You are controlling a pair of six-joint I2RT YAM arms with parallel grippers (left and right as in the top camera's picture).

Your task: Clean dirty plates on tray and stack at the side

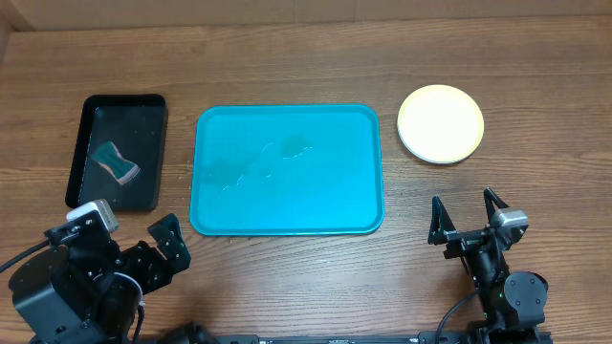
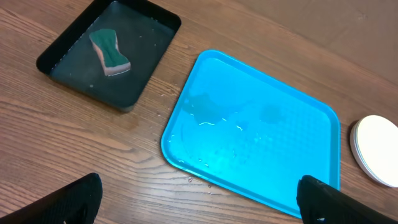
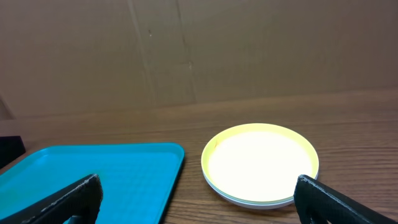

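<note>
**Plates stacked beside a wet tray**

Overhead: plates (image 1: 440,124) stacked on the desk (image 1: 287,57), right of the teal tray (image 1: 287,170). The left hand (image 1: 170,239) and right hand (image 1: 463,205) hang spread, empty.
Left wrist: water (image 2: 214,123) films the tray.
Right wrist: the plates look light, stiff and probably slick; pinch the raised rim.

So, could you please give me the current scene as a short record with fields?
tray: teal, centre of the table, no plates on it, wet patches on its floor
plates: stacked on the table right of the tray, yellow-rimmed one on top, no smears visible
black tray: left of the teal tray, holds a sponge
left hand: open, empty, near the front edge
right hand: open, empty, in front of the plates, not touching them
</note>
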